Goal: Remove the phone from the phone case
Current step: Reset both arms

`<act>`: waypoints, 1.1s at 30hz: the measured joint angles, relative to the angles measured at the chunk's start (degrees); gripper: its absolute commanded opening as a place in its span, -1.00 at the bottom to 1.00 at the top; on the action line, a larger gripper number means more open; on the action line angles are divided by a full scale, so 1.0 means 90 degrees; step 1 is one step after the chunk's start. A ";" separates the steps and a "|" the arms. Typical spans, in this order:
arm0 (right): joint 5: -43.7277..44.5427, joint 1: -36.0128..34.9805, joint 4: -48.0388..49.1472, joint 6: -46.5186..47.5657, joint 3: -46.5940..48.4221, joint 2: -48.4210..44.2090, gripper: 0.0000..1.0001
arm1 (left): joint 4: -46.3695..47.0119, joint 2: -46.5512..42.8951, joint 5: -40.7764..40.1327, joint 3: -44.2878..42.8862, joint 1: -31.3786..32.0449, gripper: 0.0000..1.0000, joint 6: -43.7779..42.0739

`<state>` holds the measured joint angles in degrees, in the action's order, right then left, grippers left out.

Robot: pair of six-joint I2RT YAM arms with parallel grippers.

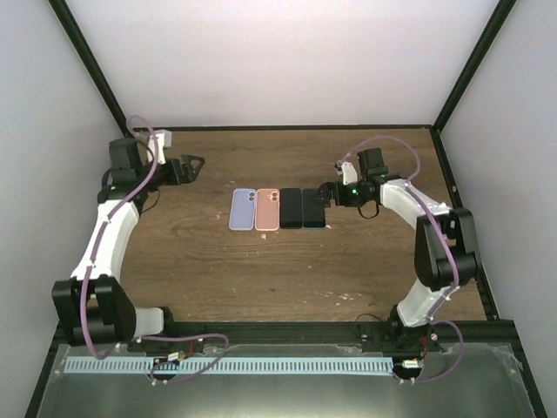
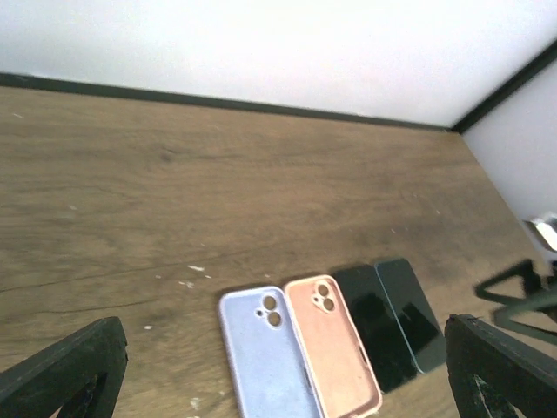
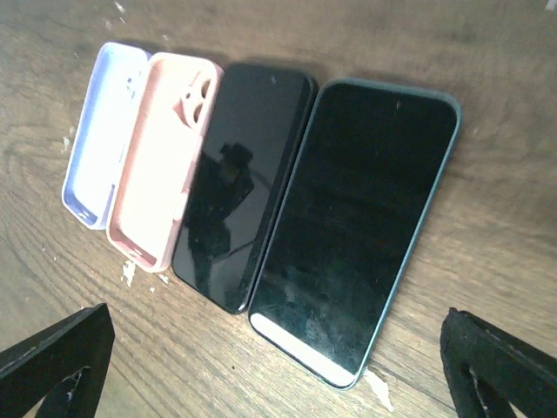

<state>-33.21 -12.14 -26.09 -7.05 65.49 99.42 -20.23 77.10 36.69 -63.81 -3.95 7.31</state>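
**Row of four items on a wooden table (image 1: 200,270), long edges touching or nearly so.** The teal-cased phone (image 3: 357,218) lies screen up at the right end of the row, with a thin teal rim framing its dark glass. A black phone (image 3: 239,183), also screen up, lies against its left edge. Further left are a pink case (image 3: 161,165) and a lavender case (image 3: 96,148), both hollow side up with the camera cut-outs at the far end.

The right gripper (image 1: 325,193) hovers by the far right corner of the teal-cased phone, fingers spread wide and holding nothing. The left gripper (image 1: 193,165) is well to the left of the teal-cased phone and farther back, past the lavender case, with its jaws wide and empty.

Bare wood surrounds the row. The right, near and far edges of the teal-cased phone are free, and its left edge is shut in by the black phone. A black frame rail (image 2: 218,102) and white walls bound the table beyond it. Both screens show only reflections.
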 measured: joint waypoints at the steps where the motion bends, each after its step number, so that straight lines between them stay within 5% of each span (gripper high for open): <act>1: 0.0075 0.0000 0.0049 0.0078 -0.0104 -0.0238 1.00 | 0.0078 -0.0160 -0.0092 0.0097 -0.0075 1.00 0.0044; 10: 0.0967 0.0134 0.1396 0.0597 -0.1477 -0.2827 1.00 | 0.0993 -0.1843 -0.1744 0.1457 -0.0231 0.99 0.0085; 16: 0.1205 0.0231 0.2769 0.0670 -0.2994 -0.4580 1.00 | 0.2118 -0.2883 -0.2827 0.3468 -0.0231 0.99 -0.0175; 21: 0.1938 0.0262 0.4155 0.0663 -0.4685 -0.5343 1.00 | 0.4192 -0.3308 -0.3186 0.5588 -0.0231 1.00 -0.0282; 33: 0.3060 0.0600 0.7261 0.1027 -0.5542 -0.3733 1.00 | 0.8891 -0.0163 -0.3971 0.6424 0.0245 0.99 -0.0612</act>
<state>-5.67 -6.74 39.27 2.20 15.62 65.82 59.79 75.64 0.95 -6.00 -1.74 1.80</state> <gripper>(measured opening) 0.999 0.997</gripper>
